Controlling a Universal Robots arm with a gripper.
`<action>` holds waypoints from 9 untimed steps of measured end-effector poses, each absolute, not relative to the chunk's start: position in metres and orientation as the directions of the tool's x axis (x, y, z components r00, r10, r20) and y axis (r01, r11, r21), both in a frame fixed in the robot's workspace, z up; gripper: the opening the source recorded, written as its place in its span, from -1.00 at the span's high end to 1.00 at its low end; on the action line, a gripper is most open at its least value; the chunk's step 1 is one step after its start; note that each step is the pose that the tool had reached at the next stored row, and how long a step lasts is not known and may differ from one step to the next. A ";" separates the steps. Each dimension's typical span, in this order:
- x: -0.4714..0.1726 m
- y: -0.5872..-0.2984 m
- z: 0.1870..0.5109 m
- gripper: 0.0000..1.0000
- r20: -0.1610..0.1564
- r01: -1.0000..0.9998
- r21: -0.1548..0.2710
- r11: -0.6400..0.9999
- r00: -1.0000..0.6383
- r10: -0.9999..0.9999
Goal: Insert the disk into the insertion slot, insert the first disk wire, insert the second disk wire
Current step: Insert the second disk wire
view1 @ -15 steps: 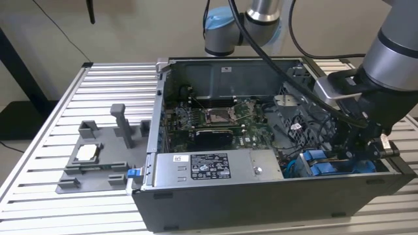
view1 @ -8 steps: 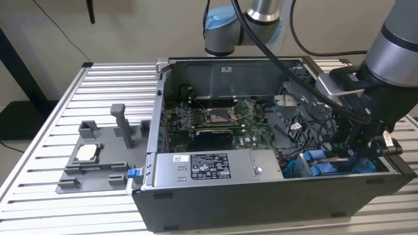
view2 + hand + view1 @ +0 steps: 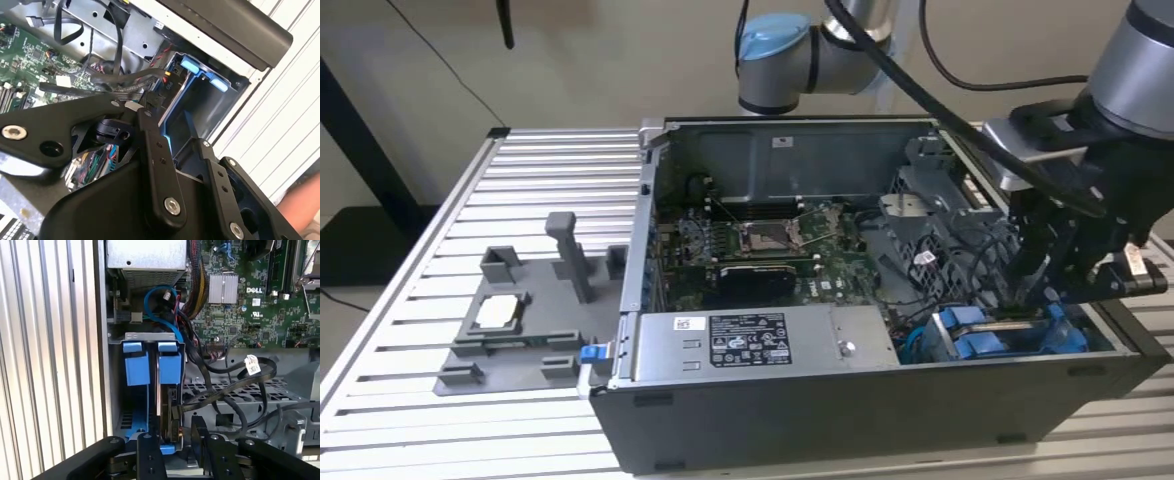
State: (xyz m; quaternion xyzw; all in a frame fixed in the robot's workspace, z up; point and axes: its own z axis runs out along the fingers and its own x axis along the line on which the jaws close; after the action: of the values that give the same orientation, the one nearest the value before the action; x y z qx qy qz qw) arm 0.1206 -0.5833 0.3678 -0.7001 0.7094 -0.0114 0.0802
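— What do we have closest to the lens?

— In the first wrist view, the matte black gripper [image 3: 175, 447], its flat, bolted fingers [image 3: 148, 456] set down into the insertion slot [image 3: 116, 405], a dark-grey sheet-metal cage at the corner of the computer case [image 3: 881, 425].

— And the disk?

— We see the disk [image 3: 168, 405] standing on edge inside that slot, its long axis running in along the cage, bright blue plastic tabs at the near end. A glossy black wire [image 3: 225, 395] curves to its edge.

— Is the gripper holding it?

— Its fingers sit apart, either side of the disk's edge; whether they press it we cannot tell.

— Around it?

— A green motherboard [image 3: 774, 245], a grey boxy power supply [image 3: 747, 345], and the ribbed aluminium surface [image 3: 547, 180].
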 end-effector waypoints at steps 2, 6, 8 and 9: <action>0.121 -0.583 0.376 0.23 -0.098 -0.992 -0.128 0.019 -0.007 -0.995; 0.121 -0.583 0.383 0.23 -0.098 -0.992 -0.128 0.019 -0.007 -0.995; 0.121 -0.583 0.383 0.23 -0.098 -0.992 -0.128 0.019 -0.007 -0.995; 0.121 -0.583 0.383 0.23 -0.098 -0.992 -0.128 0.019 -0.007 -0.995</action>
State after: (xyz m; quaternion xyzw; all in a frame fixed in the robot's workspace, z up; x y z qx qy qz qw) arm 0.1206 -0.5833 0.3829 -0.7001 0.7094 -0.0114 0.0802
